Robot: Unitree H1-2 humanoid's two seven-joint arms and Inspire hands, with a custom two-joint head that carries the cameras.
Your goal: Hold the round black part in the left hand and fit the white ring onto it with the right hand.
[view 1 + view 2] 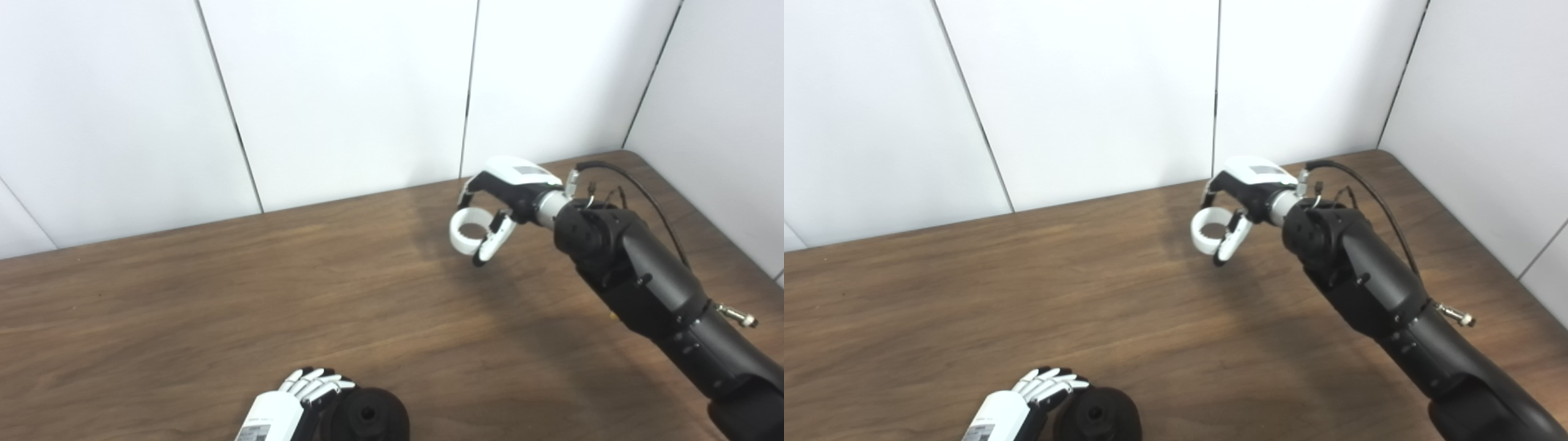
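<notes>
The round black part (366, 415) with a hole in its middle sits at the table's near edge. My left hand (294, 401) rests against its left side, fingers curled along its rim; whether it grips the part is unclear. Toward the far right, my right hand (499, 199) hovers above the table and is shut on the white ring (468, 231), which hangs between thumb and fingers with its opening facing up. The same ring (1209, 231) and black part (1098, 416) show in the right eye view.
The brown wooden table (245, 306) is backed by white wall panels (343, 92) on the far side and the right. The right forearm (643, 275) with a black cable stretches over the table's right part.
</notes>
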